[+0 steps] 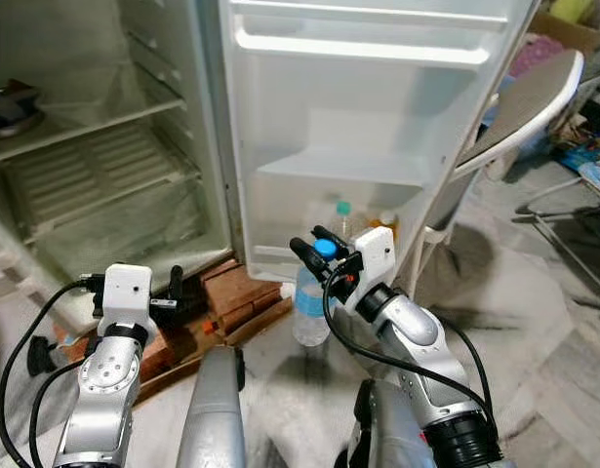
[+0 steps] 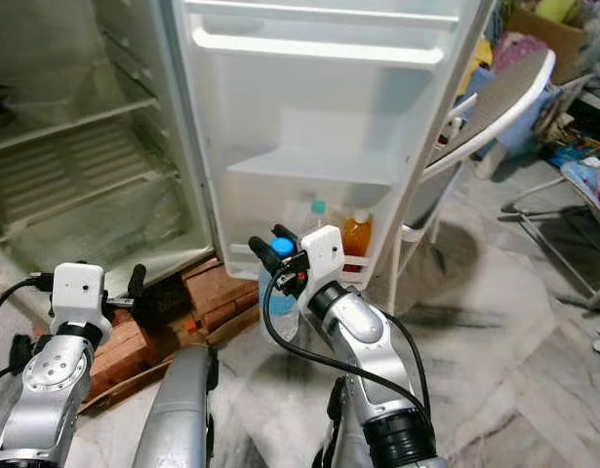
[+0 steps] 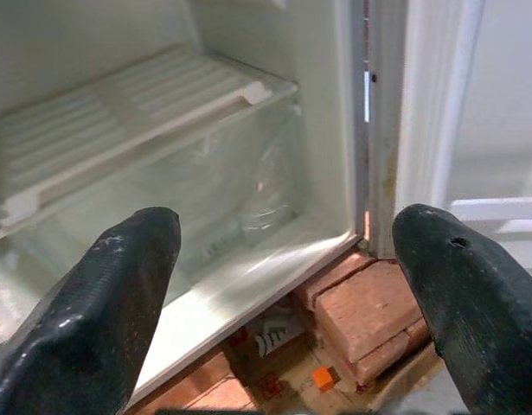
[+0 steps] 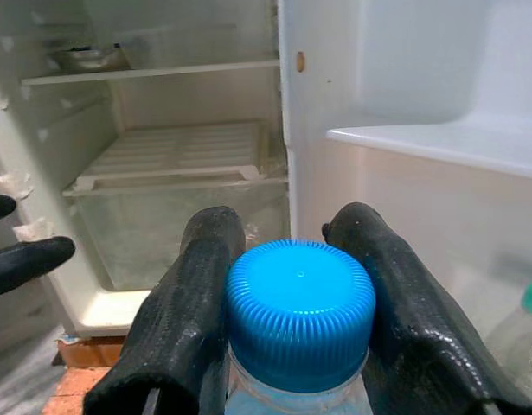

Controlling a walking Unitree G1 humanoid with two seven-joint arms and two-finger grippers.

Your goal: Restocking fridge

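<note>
A lived-in home: an open fridge [image 1: 114,146] propped on bricks [image 1: 236,292], an ironing board [image 1: 529,97] upper right, marble-patterned floor [image 1: 534,322].

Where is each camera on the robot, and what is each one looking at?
Left eye view: on the head, looking down at the open fridge door; both silver arms show.
Right eye view: beside it, same scene, showing the orange drink bottle.
Left wrist view: looks along the left gripper, open, at the crisper drawer and bricks.
Right wrist view: looks along the right gripper holding the blue-capped water bottle.
The eye views also show that bottle.
</note>
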